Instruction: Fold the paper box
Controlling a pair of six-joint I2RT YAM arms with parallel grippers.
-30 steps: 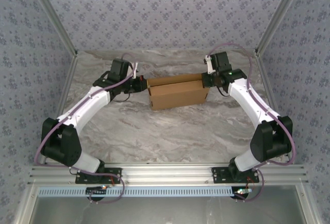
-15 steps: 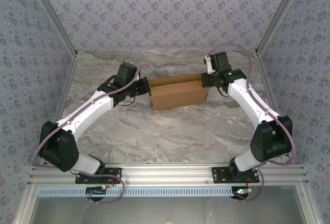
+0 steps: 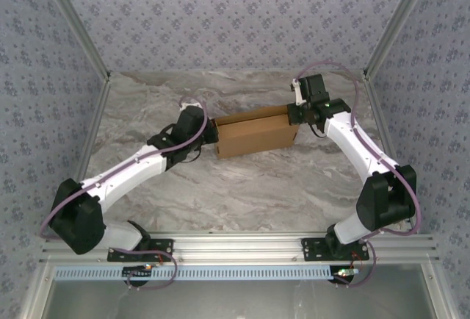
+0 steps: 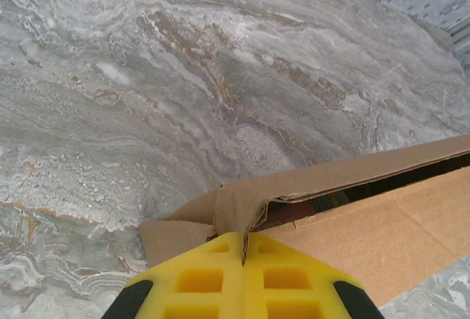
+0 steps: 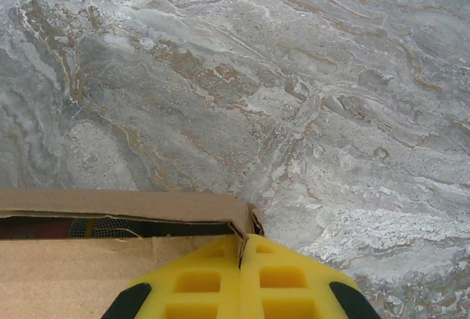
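The paper box [image 3: 253, 135] lay far-centre on the marble table [image 3: 242, 187], between both arms. The wrist views resolved the grips: the left gripper [image 4: 244, 249] was clenched on its left end flap, the right gripper [image 5: 240, 254] on its right corner.

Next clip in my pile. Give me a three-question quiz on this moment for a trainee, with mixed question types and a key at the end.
1. True or false: the left gripper has its fingers spread wide apart.
2. Where do the grippers stand relative to the paper box? A) both at its left end B) one at each end C) both well away from it
3. Fill in: in the wrist views, a dark ___ shows under the upper flap.
Key: 1 false, the yellow fingers are pressed together at the cardboard edge. 2 B, the right gripper is at the right end. 3 gap.
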